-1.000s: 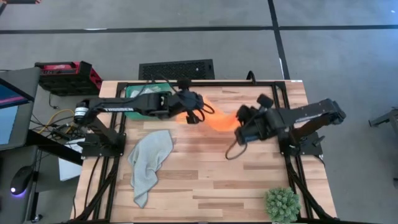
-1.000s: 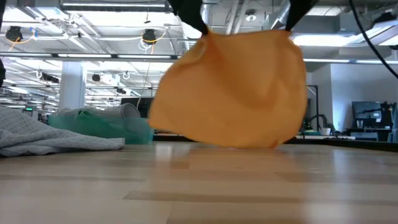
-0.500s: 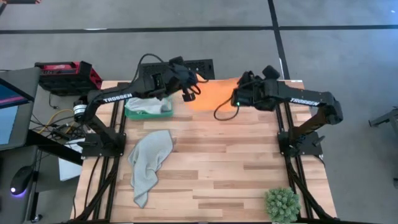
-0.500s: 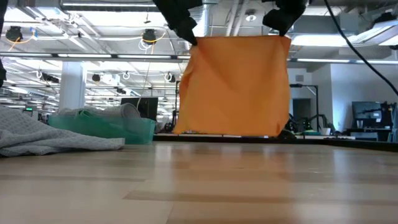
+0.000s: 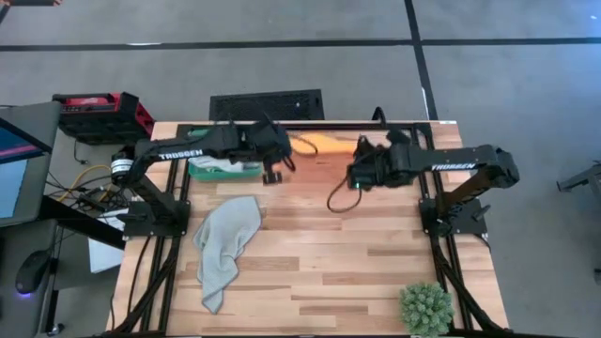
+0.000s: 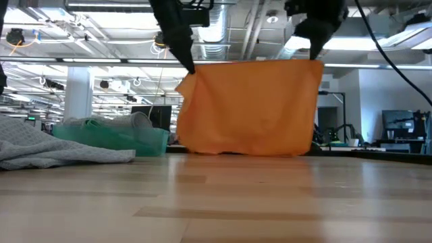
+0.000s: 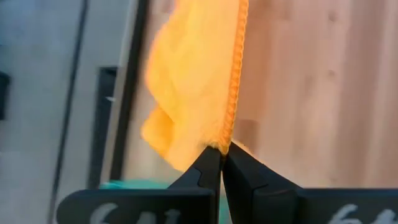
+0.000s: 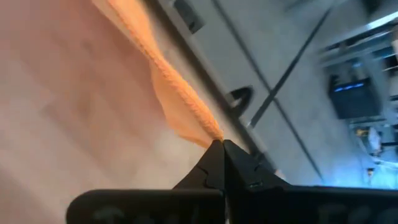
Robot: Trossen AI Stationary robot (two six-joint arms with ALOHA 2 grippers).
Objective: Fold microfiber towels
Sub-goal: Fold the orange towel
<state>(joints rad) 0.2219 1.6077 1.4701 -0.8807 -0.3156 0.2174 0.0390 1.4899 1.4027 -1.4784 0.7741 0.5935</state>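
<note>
Above table's far edge: left gripper (image 6: 191, 69), right gripper (image 6: 317, 59) pinch orange towel (image 6: 250, 108) top corners, hanging taut. Next, likely: lay flat, fold.

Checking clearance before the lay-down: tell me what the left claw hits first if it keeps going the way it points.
The left claw, shut on the orange towel, points down at bare wooden tabletop. The towel's hanging body likely touches down first; depth is unclear.
</note>
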